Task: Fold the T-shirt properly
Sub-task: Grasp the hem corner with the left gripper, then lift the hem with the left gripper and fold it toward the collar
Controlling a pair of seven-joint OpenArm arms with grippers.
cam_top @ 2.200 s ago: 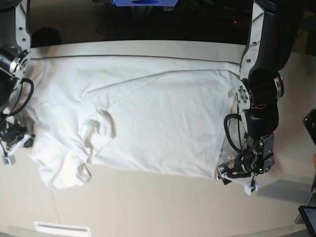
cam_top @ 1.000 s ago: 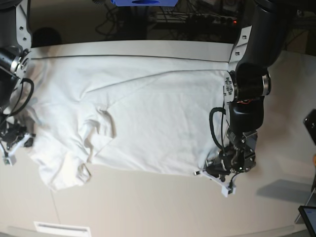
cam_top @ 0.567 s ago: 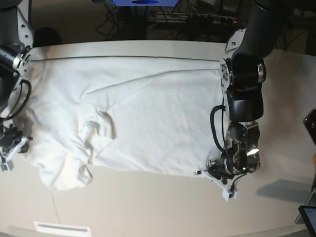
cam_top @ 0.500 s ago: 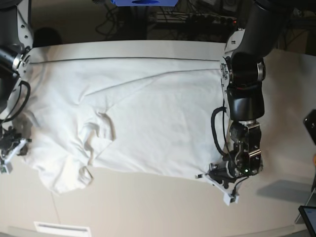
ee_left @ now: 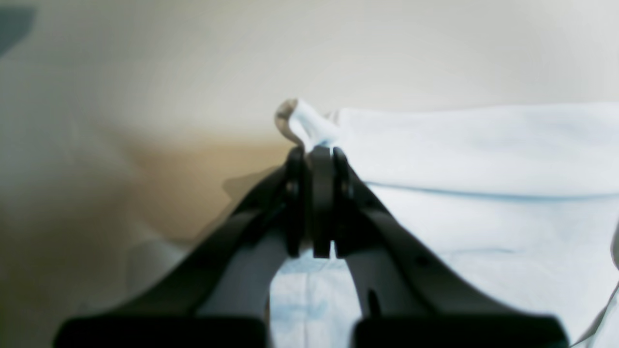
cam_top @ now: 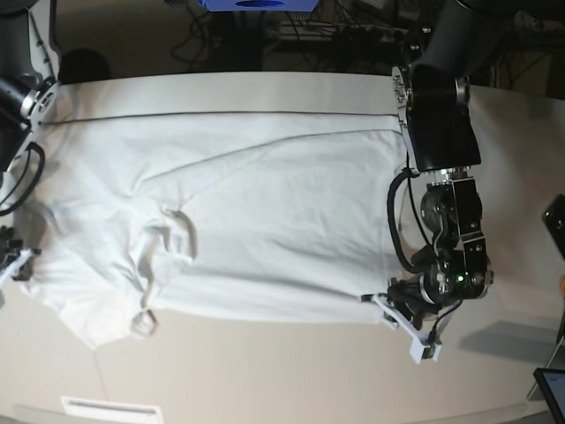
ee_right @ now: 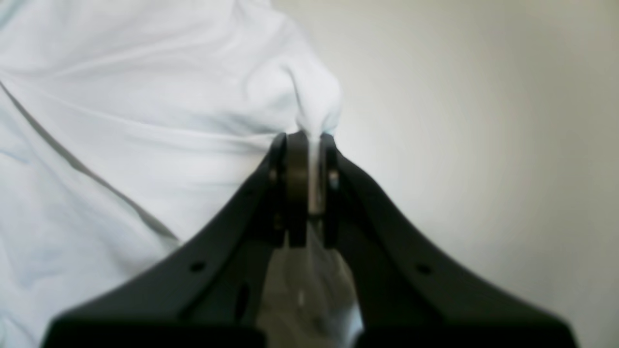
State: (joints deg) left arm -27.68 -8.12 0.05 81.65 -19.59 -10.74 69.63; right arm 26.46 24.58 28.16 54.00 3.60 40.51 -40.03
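Note:
The white T-shirt (cam_top: 265,221) lies spread across the off-white table (cam_top: 265,371), with a bunched fold (cam_top: 168,238) at its left middle. My left gripper (cam_top: 375,303), on the right of the base view, is shut on the shirt's near right corner. In the left wrist view the gripper (ee_left: 313,152) pinches a small tuft of the T-shirt (ee_left: 483,159). My right gripper (cam_top: 18,259) is at the far left edge. In the right wrist view it (ee_right: 309,140) is shut on a peak of the T-shirt (ee_right: 145,121), pulling it taut.
A white strip (cam_top: 110,408) lies on the near left of the table. A dark tablet corner (cam_top: 552,389) and a black object (cam_top: 556,225) sit at the right edge. Cables and a blue item (cam_top: 256,4) lie beyond the far edge.
The right gripper stayed shut on the cloth, and the left one closed on it. The left gripper rose and moved left, the right one slid left and nearer. The shirt is drawn wider and flatter.

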